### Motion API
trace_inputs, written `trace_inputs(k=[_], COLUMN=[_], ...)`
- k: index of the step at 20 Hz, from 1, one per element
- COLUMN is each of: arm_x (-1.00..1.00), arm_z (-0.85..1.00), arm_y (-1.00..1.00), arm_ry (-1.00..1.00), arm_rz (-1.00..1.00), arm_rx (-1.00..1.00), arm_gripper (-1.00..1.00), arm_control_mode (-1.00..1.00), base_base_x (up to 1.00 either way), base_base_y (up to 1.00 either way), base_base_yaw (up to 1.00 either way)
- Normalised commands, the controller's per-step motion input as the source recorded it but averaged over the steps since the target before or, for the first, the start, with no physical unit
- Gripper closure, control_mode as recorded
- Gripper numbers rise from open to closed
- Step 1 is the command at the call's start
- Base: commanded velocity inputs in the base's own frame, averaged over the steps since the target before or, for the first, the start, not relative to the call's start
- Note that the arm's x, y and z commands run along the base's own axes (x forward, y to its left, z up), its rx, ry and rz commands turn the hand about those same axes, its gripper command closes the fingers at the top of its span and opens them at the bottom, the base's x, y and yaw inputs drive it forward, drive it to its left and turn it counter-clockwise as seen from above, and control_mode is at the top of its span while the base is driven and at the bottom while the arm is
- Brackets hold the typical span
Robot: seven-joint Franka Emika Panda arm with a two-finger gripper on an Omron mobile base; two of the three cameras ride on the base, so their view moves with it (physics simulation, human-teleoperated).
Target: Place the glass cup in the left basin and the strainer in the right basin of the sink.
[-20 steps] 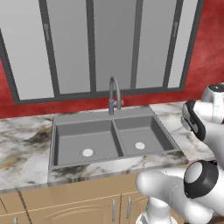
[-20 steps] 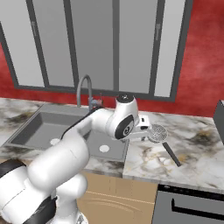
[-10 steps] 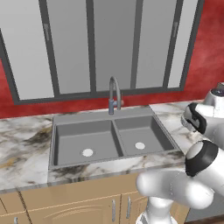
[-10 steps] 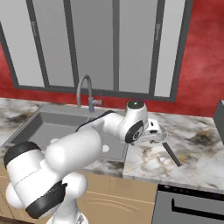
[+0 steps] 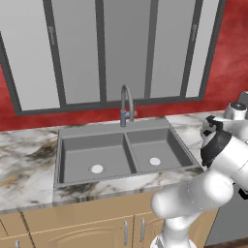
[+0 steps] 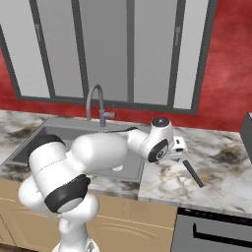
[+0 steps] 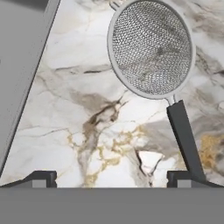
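Claw (image 7: 112, 177) wide apart, holding nothing, hanging over the marble table (image 7: 78, 131) to the right of the sink (image 5: 123, 152). Two dark fingertips (image 7: 41, 178) poking up at the bottom of the hand view. Strainer (image 7: 151, 48) lying flat on the table just ahead of the claw, round mesh bowl farther away, dark handle (image 7: 183, 140) pointing back toward the right fingertip. Handle close to that fingertip, hard to tell if touching. Sink edge (image 7: 22, 65) off to the left in the hand view. In the right base view, handle (image 6: 192, 173) sticking out on the table past the white arm. Left basin (image 5: 94, 157) and right basin (image 5: 155, 150) each with a white round drain, tall bent tap (image 5: 126, 104) behind the middle wall.
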Motion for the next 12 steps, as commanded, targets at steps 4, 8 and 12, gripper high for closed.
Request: trace_inputs(k=[4, 8, 12], arm_x=[0.29, 0.28, 0.32], arm_z=[-0.13, -0.15, -0.28], arm_y=[-0.37, -0.36, -0.33], arm_ry=[0.0, 0.0, 0.0], arm_rz=[0.0, 0.0, 0.0], arm_rx=[0.0, 0.0, 0.0], arm_gripper=[-1.0, -1.0, -1.0], arm_control_mode=[-1.0, -1.0, -1.0], base_base_x=[0.0, 0.0, 0.0], base_base_y=[0.0, 0.0, 0.0], base_base_yaw=[0.0, 0.0, 0.0])
